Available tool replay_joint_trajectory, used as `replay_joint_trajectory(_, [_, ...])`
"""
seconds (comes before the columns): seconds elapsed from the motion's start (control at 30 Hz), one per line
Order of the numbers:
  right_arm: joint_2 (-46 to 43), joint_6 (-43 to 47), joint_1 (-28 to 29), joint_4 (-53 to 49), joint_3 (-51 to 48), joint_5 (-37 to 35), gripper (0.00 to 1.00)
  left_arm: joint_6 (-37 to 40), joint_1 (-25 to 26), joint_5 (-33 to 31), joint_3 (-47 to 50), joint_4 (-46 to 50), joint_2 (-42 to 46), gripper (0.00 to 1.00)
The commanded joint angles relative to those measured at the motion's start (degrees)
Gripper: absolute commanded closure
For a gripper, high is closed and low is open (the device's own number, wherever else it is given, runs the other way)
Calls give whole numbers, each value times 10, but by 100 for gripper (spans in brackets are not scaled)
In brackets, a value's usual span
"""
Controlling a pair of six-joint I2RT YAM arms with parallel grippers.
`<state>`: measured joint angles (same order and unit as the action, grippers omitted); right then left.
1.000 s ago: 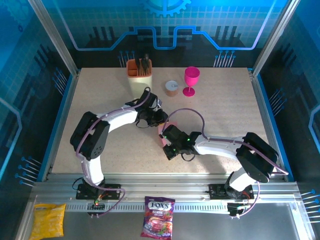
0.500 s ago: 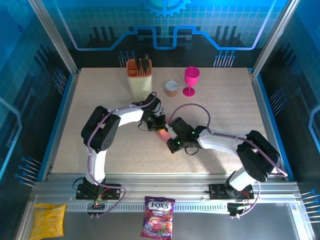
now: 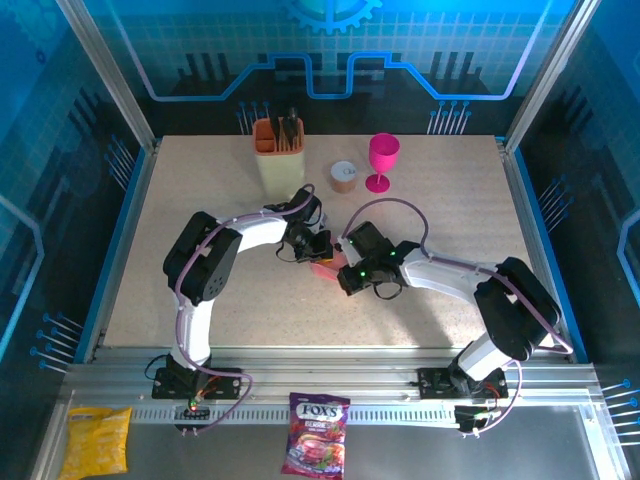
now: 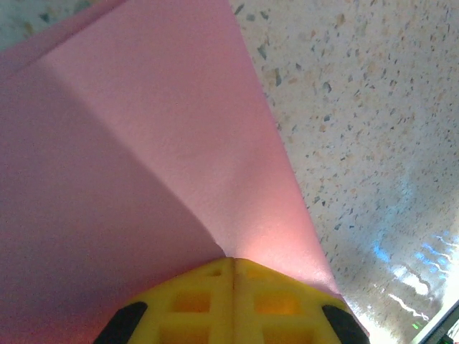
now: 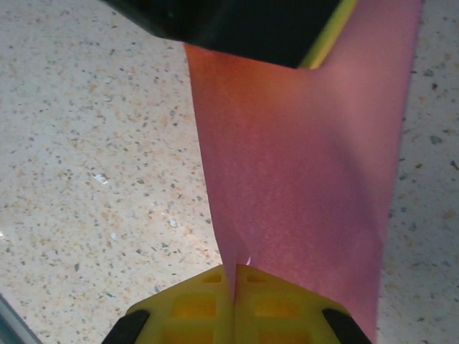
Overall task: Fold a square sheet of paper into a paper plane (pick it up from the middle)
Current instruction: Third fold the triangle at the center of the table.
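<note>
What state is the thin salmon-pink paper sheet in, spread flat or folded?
Folded, not flat: the thin salmon-pink paper sheet shows a crease in the left wrist view.

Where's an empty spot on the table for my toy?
Bare speckled tabletop lies right of the magenta plastic goblet, and left of the left arm. It is crowded mid-table, where the left gripper and right gripper pinch the salmon-pink paper sheet.

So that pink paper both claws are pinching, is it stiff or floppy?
Probably floppy: the sheet of paper bends into creases between the left gripper and right gripper. Likely very light, since edge pinches hold it. It may tear if pulled apart.
</note>
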<state>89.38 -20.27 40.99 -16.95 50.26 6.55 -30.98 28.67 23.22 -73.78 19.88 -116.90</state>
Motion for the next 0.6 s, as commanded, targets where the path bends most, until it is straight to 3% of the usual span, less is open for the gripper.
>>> replay_joint_trajectory(0.0, [0,0,16,0,5,22,100,16,0,-11,-13,27,2,100])
replay_joint_trajectory(0.27, [-6,-41,62,9,-22,-5,100,-7,-6,-43,-12,37,59,84])
replay_joint_trajectory(0.37, [-4,-55,74,11,-26,-17,100,-17,-8,-61,-3,47,81,84])
replay_joint_trajectory(0.57, [6,-75,90,15,-26,-29,100,-11,-8,-77,11,74,95,93])
